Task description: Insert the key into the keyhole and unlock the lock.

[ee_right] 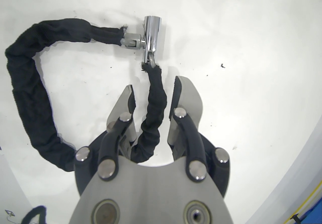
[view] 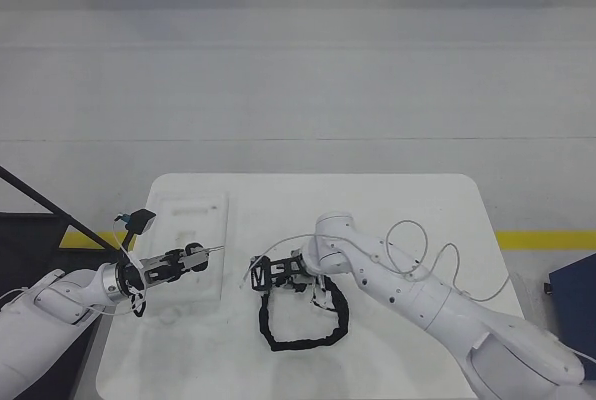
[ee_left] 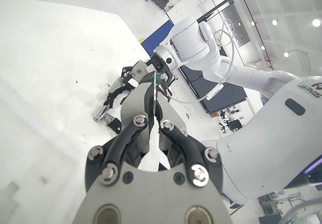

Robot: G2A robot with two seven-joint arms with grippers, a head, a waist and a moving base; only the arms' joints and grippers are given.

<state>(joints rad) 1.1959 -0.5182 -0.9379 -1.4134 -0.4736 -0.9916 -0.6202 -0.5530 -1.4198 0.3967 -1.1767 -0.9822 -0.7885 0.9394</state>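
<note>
My left gripper (view: 198, 256) (ee_left: 154, 84) is shut on the key (view: 215, 250) (ee_left: 153, 99), a thin metal blade seen edge-on that points toward the lock. The lock is a chrome cylinder (ee_right: 152, 34) (ee_left: 100, 115) joining the ends of a black sleeved chain (view: 300, 338) (ee_right: 27, 89) that lies in a loop on the white table (view: 418, 200). My right gripper (view: 262, 272) (ee_right: 154, 89) is open, low over the table, its fingers (ee_right: 185, 94) standing on either side of the chain's sleeve just behind the cylinder. The keyhole end of the cylinder faces the left gripper.
A white foam tray (view: 196, 215) lies on the table's left part, under the left gripper. The small black and teal object (view: 136, 217) on my left arm is its wrist camera. White cables (view: 423, 255) loop off the right arm.
</note>
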